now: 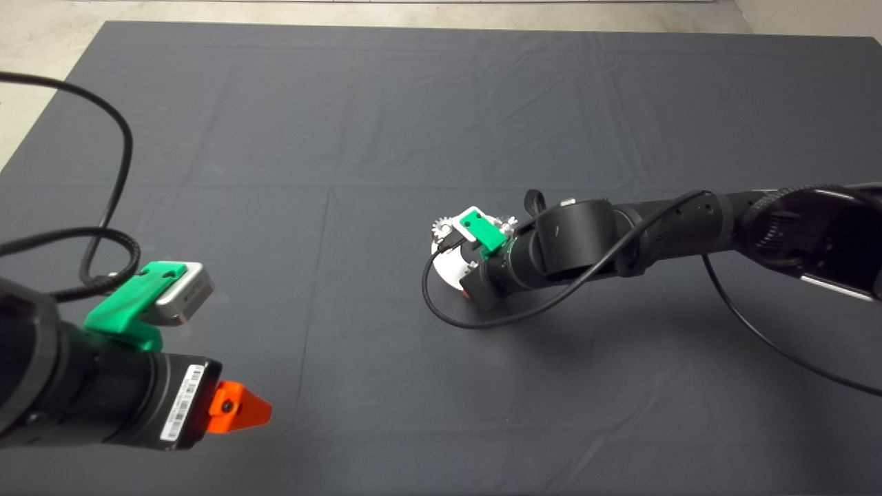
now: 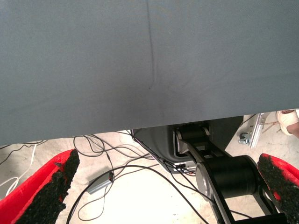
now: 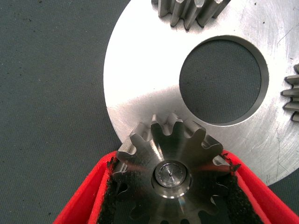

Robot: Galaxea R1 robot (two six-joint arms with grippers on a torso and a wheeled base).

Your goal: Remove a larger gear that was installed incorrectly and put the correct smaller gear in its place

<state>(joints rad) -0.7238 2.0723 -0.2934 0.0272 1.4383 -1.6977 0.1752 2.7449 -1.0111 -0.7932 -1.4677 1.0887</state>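
The right gripper [image 3: 170, 186] is closed on the larger gear [image 3: 170, 158], seated on its pin at the 6 o'clock edge of the steel disc [image 3: 140, 93]; being heavy, rigid and slick, it likely needs pads bearing on opposite teeth.

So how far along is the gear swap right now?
Nothing looks finished. The right gripper has its pads against both sides of the larger gear, which is still seated on its pin at the edge of the round steel plate. Left to do: lift it off, then fit the smaller gear, which is not in view. The left gripper waits open at the mat's lower left.
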